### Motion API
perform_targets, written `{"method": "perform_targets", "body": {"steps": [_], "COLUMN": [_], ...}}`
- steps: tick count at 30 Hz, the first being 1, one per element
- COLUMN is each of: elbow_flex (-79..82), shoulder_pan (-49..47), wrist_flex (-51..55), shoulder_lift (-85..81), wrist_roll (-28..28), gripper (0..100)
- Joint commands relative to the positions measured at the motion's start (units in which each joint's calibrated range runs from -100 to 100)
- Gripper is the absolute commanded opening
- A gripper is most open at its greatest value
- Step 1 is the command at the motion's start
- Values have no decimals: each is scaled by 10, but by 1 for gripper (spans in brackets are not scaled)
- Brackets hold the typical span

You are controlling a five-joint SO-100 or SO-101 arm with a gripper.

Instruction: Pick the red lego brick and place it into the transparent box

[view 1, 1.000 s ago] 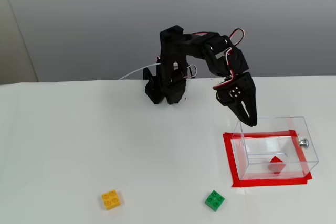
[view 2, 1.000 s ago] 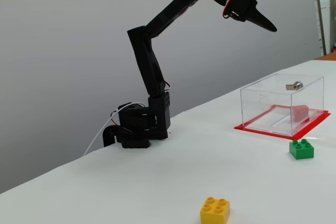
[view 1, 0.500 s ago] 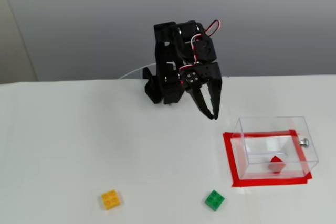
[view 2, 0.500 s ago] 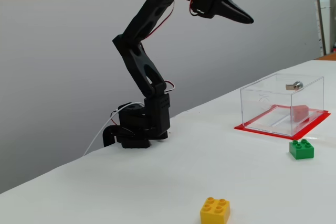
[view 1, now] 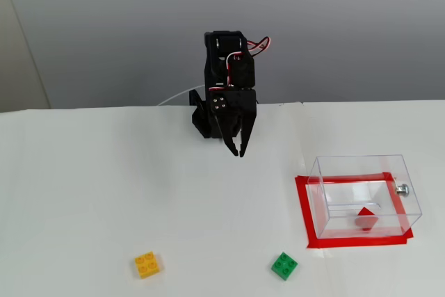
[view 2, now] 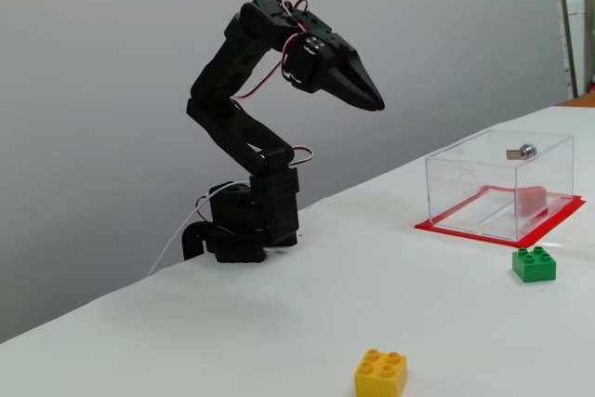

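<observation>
White counter (view 1: 104,193), grey wall behind. Red brick (view 1: 366,219) sits inside the box (view 1: 327,172) already — job looks done. My jaws (view 1: 235,149) hang empty, pressed together, well apart from it. Green brick (view 1: 284,266) & yellow brick (view 1: 148,264) lie untouched — not mine to move.

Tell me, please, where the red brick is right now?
The red brick lies inside the clear box at the right of both fixed views, on the red tape frame, right of the green brick.

Red lego brick (view 2: 531,200) blurred (behind the box wall).
</observation>
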Motion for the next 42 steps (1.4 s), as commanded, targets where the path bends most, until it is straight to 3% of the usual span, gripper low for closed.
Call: {"method": "perform_targets", "body": {"steps": [1,23,30,42], "elbow_flex": [81,508,580,625], "shoulder_pan": [11,-4,-3,-5], "wrist_flex": [-8,-38,-123,-107], "shoulder_lift": [-55,-403,-404,-405], "wrist_roll": [1,5,3,1], "gripper": [1,1,1,1]}}
